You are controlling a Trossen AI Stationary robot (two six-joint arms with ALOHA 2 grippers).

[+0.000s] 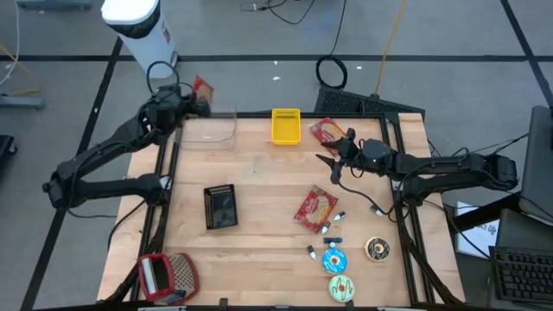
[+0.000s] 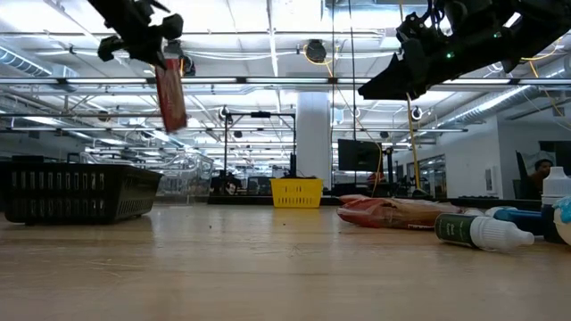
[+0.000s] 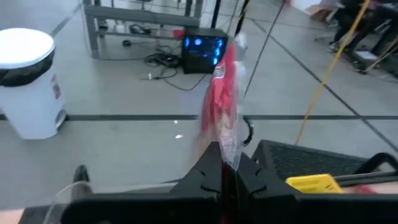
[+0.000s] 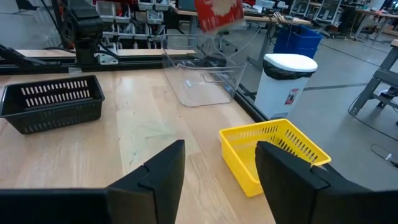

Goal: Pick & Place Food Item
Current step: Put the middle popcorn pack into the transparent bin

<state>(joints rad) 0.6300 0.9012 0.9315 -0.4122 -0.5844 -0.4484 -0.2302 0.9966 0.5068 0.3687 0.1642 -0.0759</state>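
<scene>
My left gripper (image 1: 195, 101) is high over the table's far left corner, shut on a red food packet (image 1: 203, 86), which also shows in the low view as the packet (image 2: 171, 94). A clear plastic container (image 1: 212, 130) stands on the table just below and nearer. My right gripper (image 1: 333, 160) hovers open over the table's right part, with nothing between its fingers (image 4: 158, 177). Two more red packets lie on the table, one at the far right (image 1: 328, 130) and one mid-right (image 1: 315, 207). My left gripper pinches the red packet by one end (image 3: 227, 157) between its two shut fingers, the flat packet standing edge-on between them. It is lifted clear of the table and, in the low view, hangs below the fingers (image 2: 143, 37), a little tilted.
A yellow basket (image 1: 286, 125) stands at the far edge and a black basket (image 1: 220, 207) in the table's middle left. A red basket (image 1: 168, 276) sits at the near left corner. Small bottles and toy donuts (image 1: 337, 259) lie near right. A white bin (image 1: 134, 22) stands beyond the table.
</scene>
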